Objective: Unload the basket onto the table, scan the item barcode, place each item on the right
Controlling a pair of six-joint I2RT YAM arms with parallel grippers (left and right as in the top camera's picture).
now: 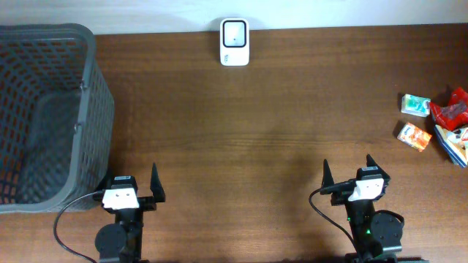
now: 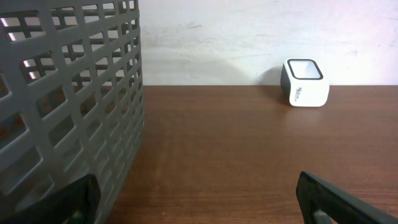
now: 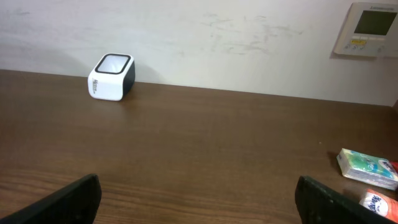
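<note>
The white barcode scanner point(image 1: 235, 42) stands at the table's far edge, its window facing up; it also shows in the left wrist view point(image 2: 305, 83) and the right wrist view point(image 3: 112, 77). The items lie at the right edge: a green-and-white box point(image 1: 415, 105) point(image 3: 367, 168), an orange box point(image 1: 414, 136) point(image 3: 379, 202) and a red packet point(image 1: 452, 109). My left gripper point(image 1: 130, 181) point(image 2: 196, 199) rests open at the near edge beside the basket, holding nothing. My right gripper point(image 1: 349, 174) point(image 3: 198, 199) also stands open and empty, well short of the items.
A grey mesh basket point(image 1: 44, 109) point(image 2: 68, 106) fills the left side, its wall close to my left gripper. A blue-and-white packet point(image 1: 455, 142) lies under the red one. A wall thermostat point(image 3: 370, 28) hangs behind the table.
</note>
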